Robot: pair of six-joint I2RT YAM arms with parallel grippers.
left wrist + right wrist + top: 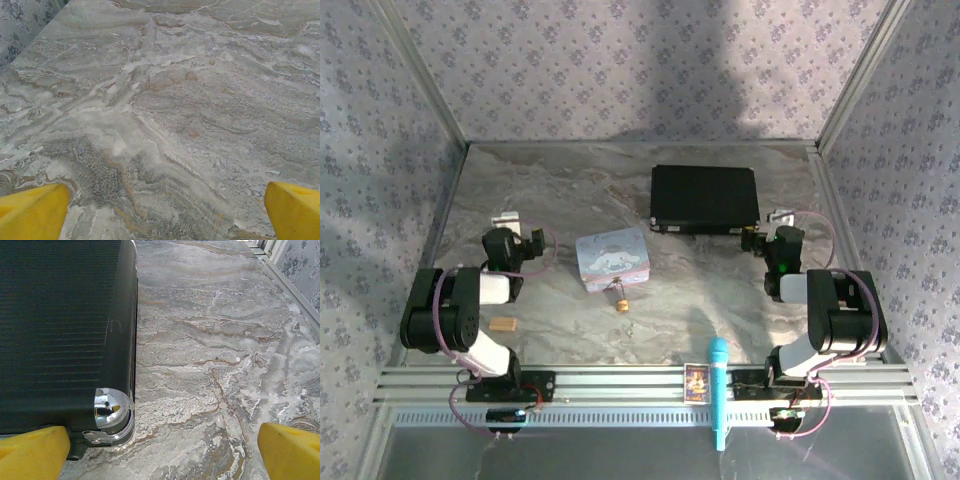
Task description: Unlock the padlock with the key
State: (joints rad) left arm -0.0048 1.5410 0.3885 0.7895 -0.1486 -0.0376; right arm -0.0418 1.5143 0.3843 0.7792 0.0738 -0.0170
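Both arms sit folded back, parked before a start, I'd say: the left pincer [165, 212] gapes wide over the bench [175, 100], the right pincer [162, 450] gapes wide beside the black case [55, 315], neither holding anything. The padlock [621, 303] lies just in front of the pastel tin [612, 255], between them, probably reachable by either.

Lab test booth: wallpapered panels [620, 70], aluminium rails [620, 380], marble-print tabletop [570, 190]
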